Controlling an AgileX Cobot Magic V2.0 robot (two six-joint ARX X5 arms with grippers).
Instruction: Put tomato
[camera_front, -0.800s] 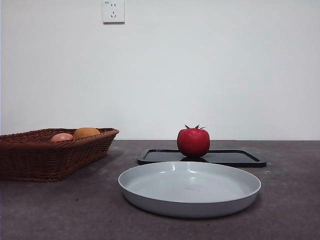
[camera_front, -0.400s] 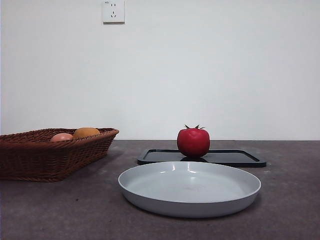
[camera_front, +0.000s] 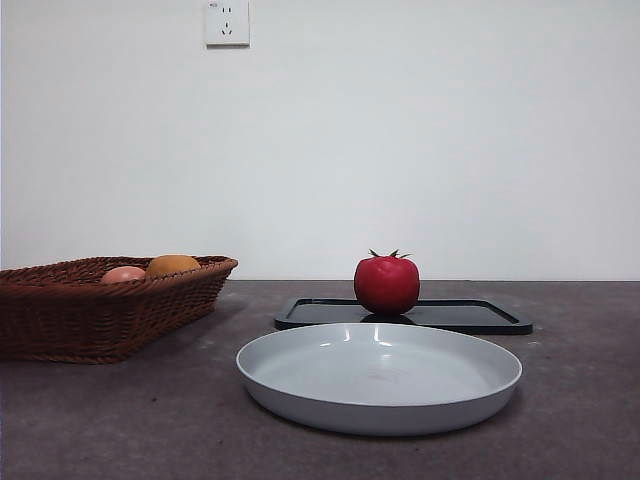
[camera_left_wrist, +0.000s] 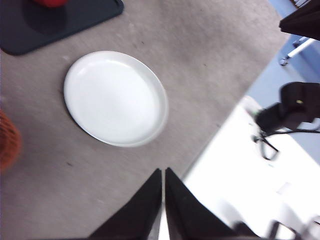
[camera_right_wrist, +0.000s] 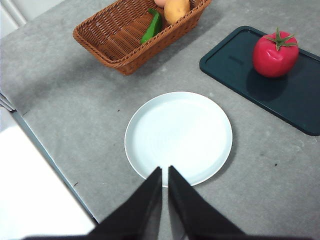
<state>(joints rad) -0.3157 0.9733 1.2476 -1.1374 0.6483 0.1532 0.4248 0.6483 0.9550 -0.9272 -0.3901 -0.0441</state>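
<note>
You have a tomato (camera_front: 387, 284) with smooth, glossy red skin on a dark, smooth plastic-looking tray (camera_front: 480, 316). The pale plate (camera_front: 300, 375) before you has a soft satin sheen. The basket (camera_front: 70, 315) is rough brown woven wicker. The grey table (camera_front: 120, 420) looks matt and mottled, like stone.

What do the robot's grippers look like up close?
Only their tips show. The left gripper and the right gripper each have two plain black jaws, flat-sided wedges that taper to a narrow point. The surfaces look matte, with no markings or cables visible on them. The arms behind them are out of view, and the front view shows neither.
</note>
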